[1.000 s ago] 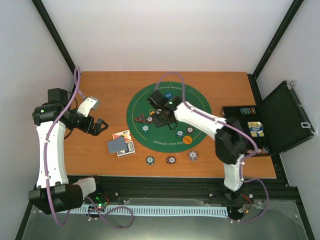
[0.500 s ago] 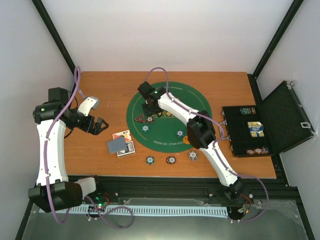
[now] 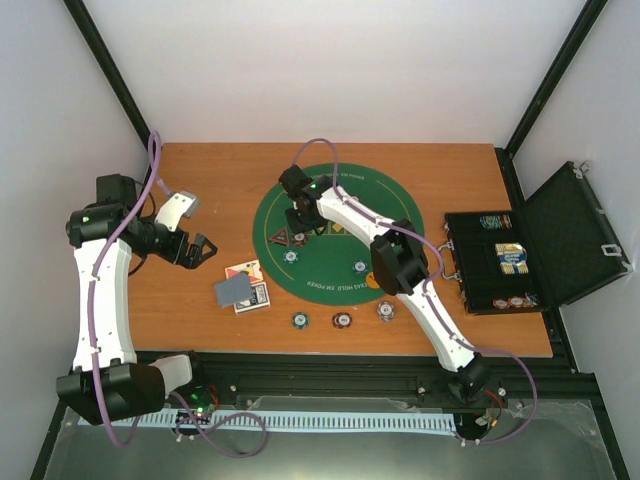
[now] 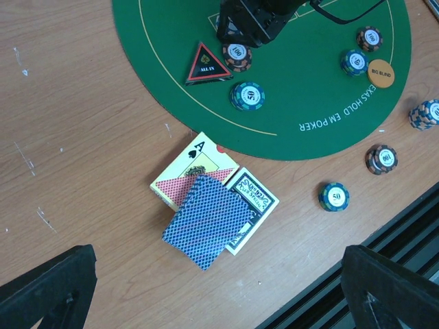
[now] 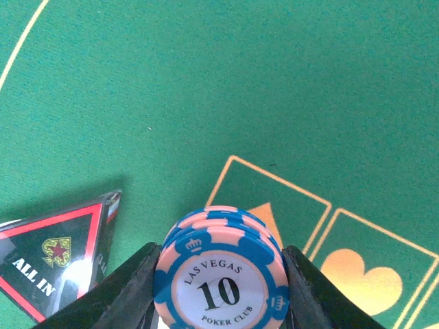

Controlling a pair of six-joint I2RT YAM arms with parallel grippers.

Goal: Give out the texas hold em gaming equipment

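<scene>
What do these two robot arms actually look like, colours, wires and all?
The left arm and right arm are smooth white shells linked by chunky black joints. A thin purple cable trails loosely along each. The left gripper and right gripper are black, each with two blunt, wedge-like fingers.

Right wrist view: the marker [image 5: 58, 264] runs off the lower left edge, and the chips [image 5: 221, 274] run off the bottom. Left wrist view: a side chip [image 4: 426, 114] is cut by the right edge, and blue cards [image 4: 208, 221] hide part of the ace [image 4: 199, 154].
</scene>
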